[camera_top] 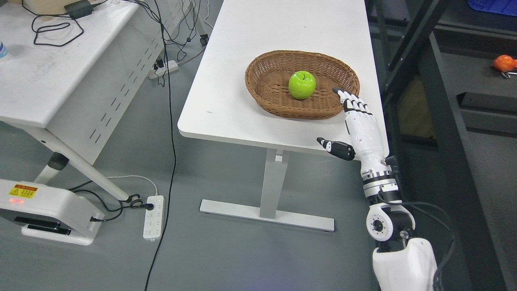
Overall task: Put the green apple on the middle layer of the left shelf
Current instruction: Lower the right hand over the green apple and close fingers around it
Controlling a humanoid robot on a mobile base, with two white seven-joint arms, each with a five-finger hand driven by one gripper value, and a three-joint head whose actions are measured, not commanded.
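Observation:
A green apple lies in the middle of an oval brown wicker basket on a white table. My right hand reaches up from the lower right, white with black fingertips. Its fingers are straight and spread, with the thumb held out to the left. The fingertips are at the basket's near right rim, to the right of and below the apple, not touching it. The hand holds nothing. My left hand is out of view.
A dark shelf frame stands right of the table, with an orange object on a dark surface. A second white table with cables stands at the left. Power strips and cables lie on the grey floor.

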